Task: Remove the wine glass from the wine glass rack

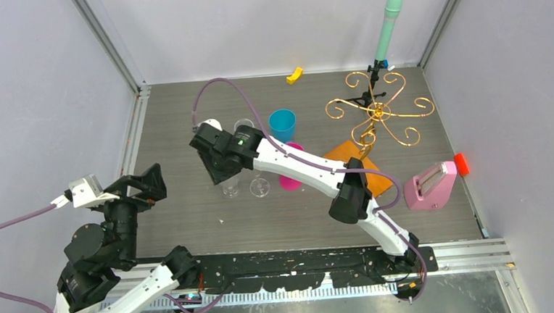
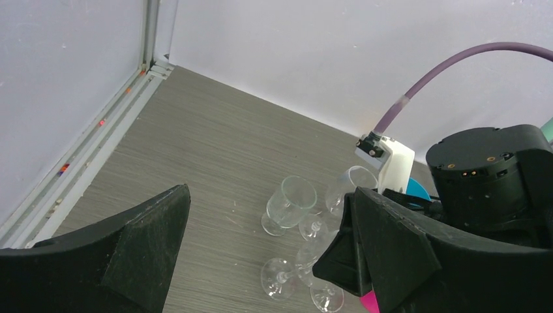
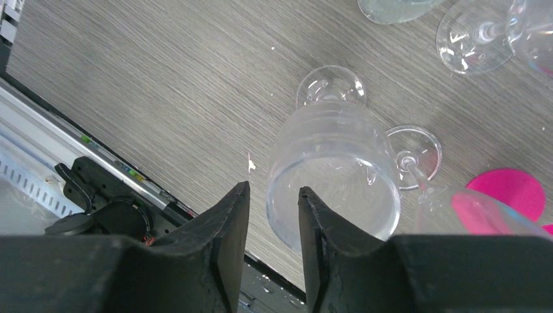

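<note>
The gold wire wine glass rack [image 1: 378, 110] stands at the back right on its orange-brown wooden base [image 1: 346, 154]; I see no glass on its curled arms. A clear wine glass [image 3: 332, 169] stands upright on the table, also in the top view [image 1: 230, 185]. My right gripper [image 3: 274, 192] hovers over its rim, slightly open, one finger outside the rim and one over the bowl, with the wall loose in the gap. Other wine glasses [image 2: 290, 205] stand or lie close by. My left gripper [image 2: 269, 195] is wide open and empty at the near left [image 1: 151, 184].
A teal cup [image 1: 282, 123] and a pink cup [image 1: 293, 179] lie beside the glasses, under the right arm. A pink toaster [image 1: 430, 185] and a red object [image 1: 462, 163] sit at the right. A yellow piece [image 1: 294, 75] and a green cylinder [image 1: 389, 22] are at the back wall.
</note>
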